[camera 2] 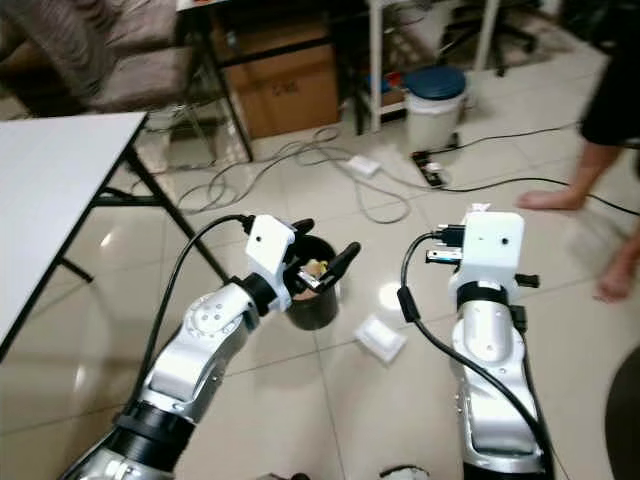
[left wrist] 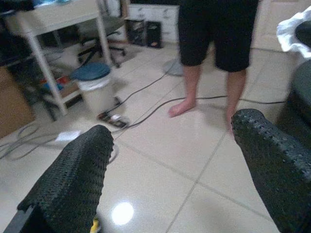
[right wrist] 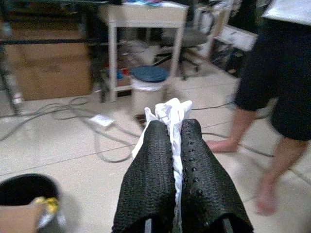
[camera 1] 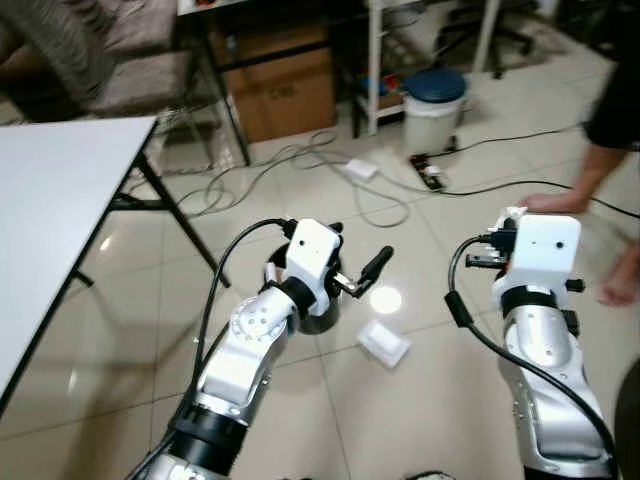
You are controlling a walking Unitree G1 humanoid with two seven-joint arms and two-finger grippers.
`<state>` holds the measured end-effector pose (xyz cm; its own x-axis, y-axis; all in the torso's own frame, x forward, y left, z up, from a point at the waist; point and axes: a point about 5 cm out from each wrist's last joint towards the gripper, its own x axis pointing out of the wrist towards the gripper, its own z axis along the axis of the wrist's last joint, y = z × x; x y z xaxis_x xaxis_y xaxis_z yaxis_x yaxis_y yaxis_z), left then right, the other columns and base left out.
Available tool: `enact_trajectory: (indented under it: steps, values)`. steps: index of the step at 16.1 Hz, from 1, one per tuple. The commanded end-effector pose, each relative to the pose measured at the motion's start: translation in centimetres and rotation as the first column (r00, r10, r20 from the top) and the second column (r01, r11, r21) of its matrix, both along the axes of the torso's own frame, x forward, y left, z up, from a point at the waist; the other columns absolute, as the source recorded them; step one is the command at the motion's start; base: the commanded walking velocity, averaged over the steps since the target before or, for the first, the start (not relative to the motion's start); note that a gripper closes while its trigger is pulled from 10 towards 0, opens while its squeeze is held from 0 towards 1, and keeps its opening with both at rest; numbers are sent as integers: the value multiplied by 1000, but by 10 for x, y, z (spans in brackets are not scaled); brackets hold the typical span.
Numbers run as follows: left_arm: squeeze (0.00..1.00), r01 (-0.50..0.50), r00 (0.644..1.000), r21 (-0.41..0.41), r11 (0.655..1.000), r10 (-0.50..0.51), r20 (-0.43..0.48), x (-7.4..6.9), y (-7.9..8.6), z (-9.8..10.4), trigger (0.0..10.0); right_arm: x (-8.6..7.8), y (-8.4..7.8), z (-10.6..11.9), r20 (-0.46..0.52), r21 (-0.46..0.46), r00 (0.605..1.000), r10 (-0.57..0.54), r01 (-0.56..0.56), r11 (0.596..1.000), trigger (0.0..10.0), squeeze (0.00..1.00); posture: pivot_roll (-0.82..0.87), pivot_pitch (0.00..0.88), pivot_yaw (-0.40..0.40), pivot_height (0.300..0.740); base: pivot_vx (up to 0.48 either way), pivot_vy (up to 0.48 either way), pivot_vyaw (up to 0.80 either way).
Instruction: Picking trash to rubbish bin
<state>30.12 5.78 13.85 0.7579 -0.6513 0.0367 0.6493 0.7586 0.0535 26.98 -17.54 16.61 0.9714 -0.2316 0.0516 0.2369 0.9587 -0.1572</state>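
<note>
Right wrist view gives us the clearest look at what we're carrying: a scrap of white tissue [right wrist: 167, 114] pinched between the two black fingers [right wrist: 148, 179] of the right gripper [right wrist: 176, 170], which are squeezed together on it with the paper sticking out past the tips. From the head camera that same gripper [camera 2: 450, 250] is held up off the floor, off to the right of the black rubbish bin [camera 2: 312, 300], so we'd say the carry isn't done yet and neither is the drop.

The bin sits on the tiled floor [camera 2: 300, 400] between our two arms, and it already has some yellowish scraps in it. Our left gripper [camera 2: 320, 265] hovers right over the bin's mouth with its fingers spread wide apart and nothing in them, which looks to us like a piece was just let go there, though that's a guess.

Just beside the bin, on its right, a flat white piece [camera 2: 380, 338] lies on the tiles, so there's more to collect after this one.

Further out: a white table [camera 1: 60, 200] on the left, a cardboard box [camera 1: 285, 90], loose cables [camera 1: 330, 175] across the floor, and a second small bin with a blue lid [camera 1: 434, 105] by a white shelf leg. A person's bare feet [camera 1: 555, 203] are close on the right, so we'd swing that arm carefully.
</note>
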Motion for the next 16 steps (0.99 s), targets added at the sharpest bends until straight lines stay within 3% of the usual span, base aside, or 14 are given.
enact_trajectory:
  steps: [1, 16]
  values:
    - [0, -12, 1000, 8, 1000, 12, -9, 0, 4, -3, 10000, 0, 2, -1, -1, -8, 1000, 10, -10, 1000, 10000, 0, -163, 129, 126, 740, 480, 0, 0]
    - [0, -8, 1000, 14, 1000, 9, -13, -1, 1, -4, 10000, -2, 1, -1, 0, -21, 1000, 8, -8, 1000, 10000, 0, -168, 140, 122, 740, 458, 0, 0]
